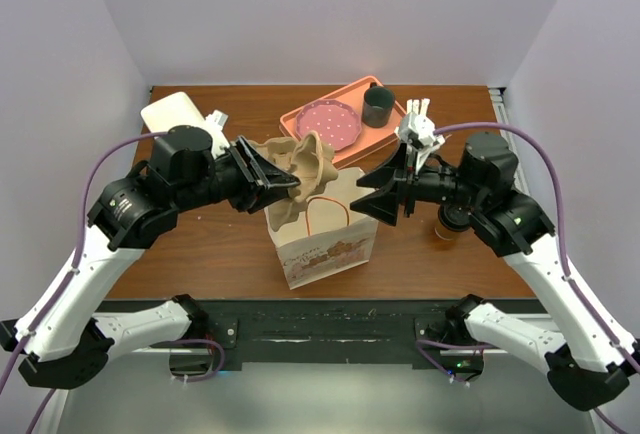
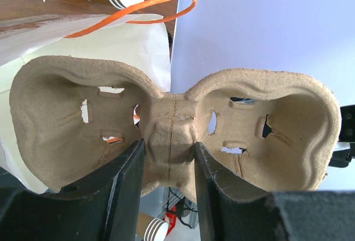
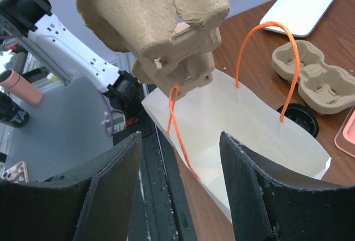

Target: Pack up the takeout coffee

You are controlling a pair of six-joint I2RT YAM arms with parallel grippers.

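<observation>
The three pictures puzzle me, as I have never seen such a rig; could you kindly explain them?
These are two robot arms bolted at a table's near edge. The top picture looks down from above and behind them; the other two come from a camera on each wrist, so the dark fingers in front are the arm's own. The left gripper is shut on a pulp cup carrier, holding it just above an open paper bag with orange handles. The right gripper is open at the bag's mouth, holding nothing. Farther back lie a salmon tray with a plate and a dark mug. A brown cup stands partly hidden under the right arm.
</observation>
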